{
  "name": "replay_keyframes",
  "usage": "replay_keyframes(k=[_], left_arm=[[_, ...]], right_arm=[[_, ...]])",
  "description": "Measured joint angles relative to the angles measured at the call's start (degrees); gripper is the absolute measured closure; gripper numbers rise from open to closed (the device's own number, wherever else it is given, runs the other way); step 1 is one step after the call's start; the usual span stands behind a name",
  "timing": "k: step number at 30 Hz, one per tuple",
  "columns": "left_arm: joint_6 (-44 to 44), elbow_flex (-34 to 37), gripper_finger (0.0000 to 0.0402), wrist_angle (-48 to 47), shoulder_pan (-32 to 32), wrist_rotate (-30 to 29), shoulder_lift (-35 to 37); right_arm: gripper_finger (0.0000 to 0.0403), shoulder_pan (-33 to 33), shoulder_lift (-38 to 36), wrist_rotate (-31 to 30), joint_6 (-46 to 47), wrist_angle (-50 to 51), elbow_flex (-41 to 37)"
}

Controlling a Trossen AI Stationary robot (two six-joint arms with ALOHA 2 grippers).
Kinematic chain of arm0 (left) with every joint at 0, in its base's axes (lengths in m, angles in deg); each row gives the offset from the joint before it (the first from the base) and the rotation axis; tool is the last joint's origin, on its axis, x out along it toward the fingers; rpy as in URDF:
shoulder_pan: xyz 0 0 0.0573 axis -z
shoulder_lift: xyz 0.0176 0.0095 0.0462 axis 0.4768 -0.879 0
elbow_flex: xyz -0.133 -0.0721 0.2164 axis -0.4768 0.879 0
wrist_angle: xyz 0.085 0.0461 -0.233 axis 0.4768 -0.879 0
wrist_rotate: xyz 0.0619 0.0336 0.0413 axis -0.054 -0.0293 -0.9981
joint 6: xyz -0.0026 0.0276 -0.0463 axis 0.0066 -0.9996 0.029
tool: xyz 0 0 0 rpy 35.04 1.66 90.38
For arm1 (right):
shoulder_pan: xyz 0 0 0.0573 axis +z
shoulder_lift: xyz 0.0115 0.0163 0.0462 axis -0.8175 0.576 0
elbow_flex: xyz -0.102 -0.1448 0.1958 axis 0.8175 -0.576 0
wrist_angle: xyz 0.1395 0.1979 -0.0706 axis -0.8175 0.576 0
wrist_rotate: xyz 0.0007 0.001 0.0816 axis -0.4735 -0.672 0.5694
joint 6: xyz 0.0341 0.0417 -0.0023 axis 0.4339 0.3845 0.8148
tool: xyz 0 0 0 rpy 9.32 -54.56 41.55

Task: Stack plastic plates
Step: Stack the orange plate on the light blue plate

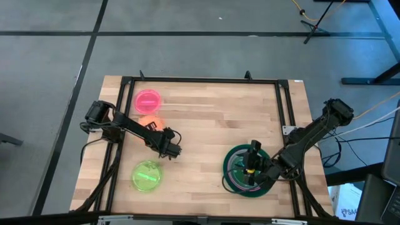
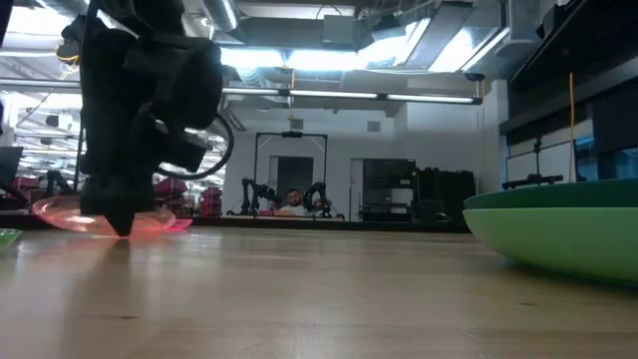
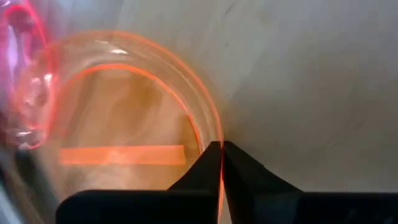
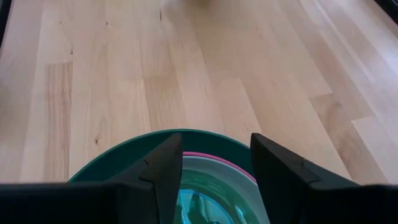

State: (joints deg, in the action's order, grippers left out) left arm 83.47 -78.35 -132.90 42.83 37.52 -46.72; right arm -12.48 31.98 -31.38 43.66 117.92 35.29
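My left gripper is shut on the translucent orange plate, which sits left of the table's middle. A translucent pink plate lies beyond it toward the far edge. A yellow-green plate lies near the near edge. On the right stands a stack: a dark green plate at the bottom, with a magenta rim and a cyan plate inside it. My right gripper hangs open over the stack's middle, and no contact shows. My left gripper pinches the orange plate's rim between its two fingers, on the side away from the pink plate. The fingers point down from above, as the low view shows. The plate stays about flat at table height; I cannot tell whether it is lifted.
A dark frame runs along the table's far edge and down both sides. Bare wood lies between the two arms. In the low view the dark green plate's wall fills the right side, and a person sits far off in the room.
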Motion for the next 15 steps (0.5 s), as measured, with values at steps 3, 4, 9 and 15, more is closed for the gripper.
replay_keyframes(k=[3,4,9,15], left_arm=[[-1.93,-1.90,0.0396,-0.20,1.67,-0.91,0.02],[-2.87,-2.65,0.0398,-0.09,2.38,-1.07,0.05],[-9.40,-7.17,0.0398,-0.03,6.86,-5.29,0.05],[-17.73,-11.71,0.0400,3.68,11.86,-9.78,0.11]], right_arm=[[0.0223,-0.01,-0.02,-0.01,-0.03,0.07,0.00],[0.0223,0.01,-0.02,-0.01,-0.25,0.04,0.00],[0.0223,0.01,-0.02,-0.01,-0.98,-0.09,0.00],[0.0223,0.01,0.35,-2.00,-5.21,-2.43,0.00]])
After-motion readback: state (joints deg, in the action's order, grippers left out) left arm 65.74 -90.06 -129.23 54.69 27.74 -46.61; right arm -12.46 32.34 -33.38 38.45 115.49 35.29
